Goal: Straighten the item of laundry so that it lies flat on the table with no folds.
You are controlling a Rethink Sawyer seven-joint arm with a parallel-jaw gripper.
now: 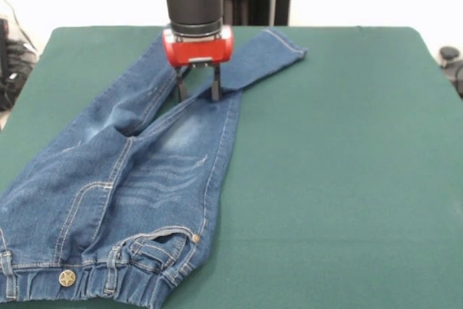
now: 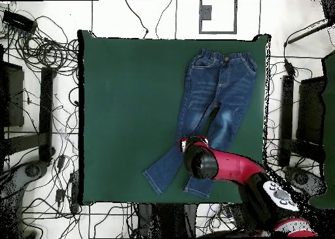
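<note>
Standing with its two fingers wide apart and tips on the denim, the hand (image 1: pixel 197 93) presses where the jeans' (image 1: pixel 137 179) legs cross on the green tabletop (image 1: pixel 347 179).

No text, label, brand name, number or sign can be read anywhere in either view. The nearest thing to a mark is the metal button (image 1: pixel 66 278) on the waistband of the jeans (image 1: pixel 137 179), which carries an embossed star-like shape, but no letters can be made out on it. The red housing of the gripper (image 1: pixel 197 93) shows no readable writing, and the green table (image 1: pixel 340 164) bears none. In the overhead view the floor around the table is too indistinct for any lettering to show.
</note>
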